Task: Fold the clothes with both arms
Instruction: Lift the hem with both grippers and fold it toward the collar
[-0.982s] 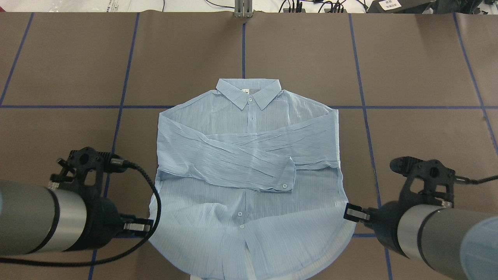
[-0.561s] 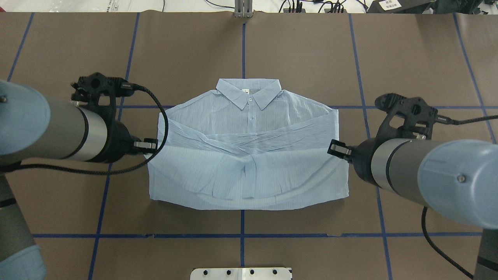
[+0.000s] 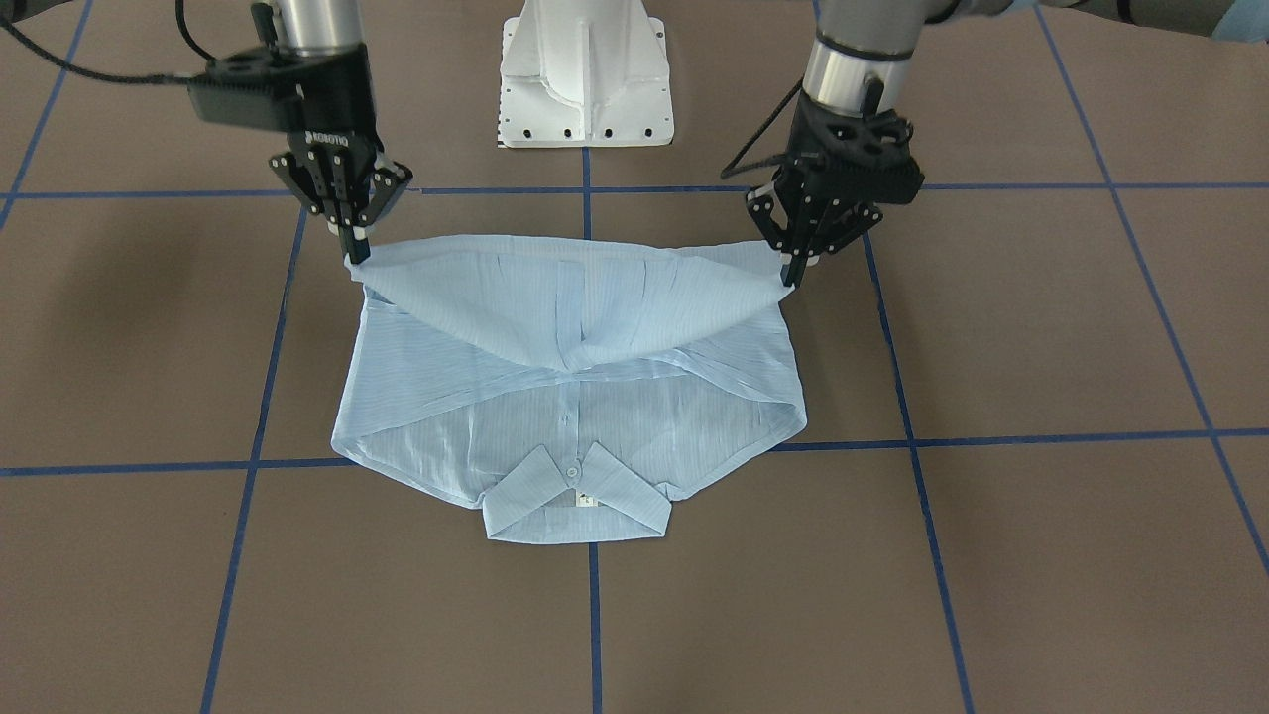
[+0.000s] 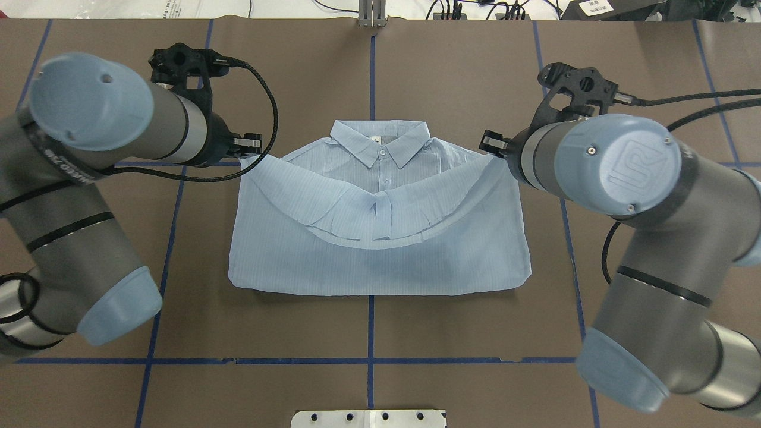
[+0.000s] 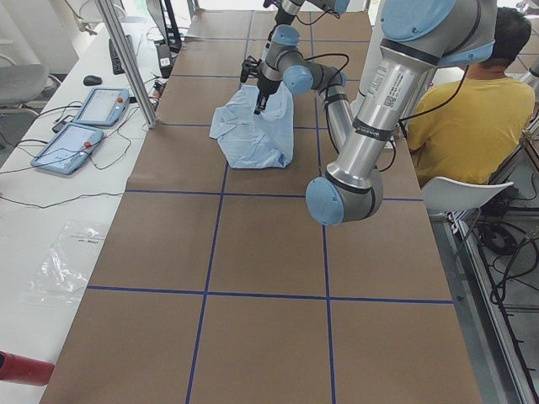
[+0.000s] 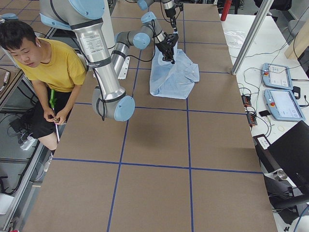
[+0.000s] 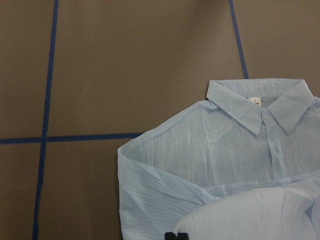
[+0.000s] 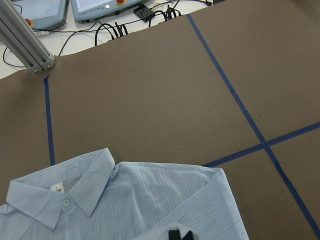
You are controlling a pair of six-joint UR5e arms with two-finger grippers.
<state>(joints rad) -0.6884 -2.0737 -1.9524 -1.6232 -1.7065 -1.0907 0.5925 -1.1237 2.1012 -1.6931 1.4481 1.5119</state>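
Observation:
The light blue striped shirt (image 4: 380, 255) lies buttoned side up on the brown table, collar (image 4: 380, 141) at the far side. Its lower half is folded up over the body. My left gripper (image 4: 252, 145) is shut on one hem corner, seen at the right of the front-facing view (image 3: 793, 273). My right gripper (image 4: 490, 142) is shut on the other hem corner (image 3: 354, 253). Both corners are held high above the table, and the hem sags between them over the chest (image 3: 570, 307). The wrist views show the collar (image 7: 260, 107) ahead of the held fabric (image 8: 150, 195).
The white pedestal base (image 3: 585, 79) stands behind the shirt at the robot's side. An aluminium post (image 4: 371, 12) rises at the far table edge. Blue tape lines (image 4: 368, 360) grid the table. A person in a yellow shirt (image 6: 53, 67) sits beside the table; teach pendants (image 5: 84, 126) lie on the white bench.
Both grippers have carried the hem from the near edge away toward the collar. The lower half now covers the crossed sleeves, and the fold line lies further forward.

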